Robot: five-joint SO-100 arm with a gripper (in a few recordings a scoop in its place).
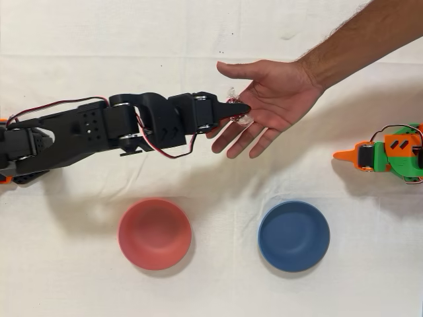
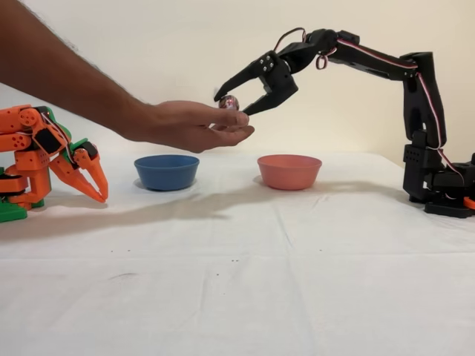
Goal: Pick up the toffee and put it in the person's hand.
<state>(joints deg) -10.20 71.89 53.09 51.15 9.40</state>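
Two hands are meeting above the table (image 1: pixel 211 284), and everything is turning on how they are overlapping. I am running the black arm (image 2: pixel 415 81), which is stretching out nearly full length, from the left in the overhead view and from the right in the fixed view. The orange arm (image 1: pixel 390 153) is sitting idle at the far side.

The person's hand (image 1: pixel 274 99) is waiting palm up with the fingers spread, held well above the table. The red bowl (image 1: pixel 154 234) and blue bowl (image 1: pixel 293 236) are resting below and to the side, playing no part.

The robot hand (image 2: pixel 231 104) is hanging over the person's fingers rather than the palm. From the side its jaws are standing part shut on the toffee (image 2: pixel 228 101), so I am reading it as clamped rather than released. The upper tip is pressing on the wrapper.

The toffee is held between the jaw tips, over the person's fingers as far as I can tell. From above it is hanging near the base of the fingers, with the palm just beyond, to the right. I am judging the handover nearly done. My next move is carefully opening the jaws over the hand, since a sideways pull could be nudging the sweet off through the finger gaps.
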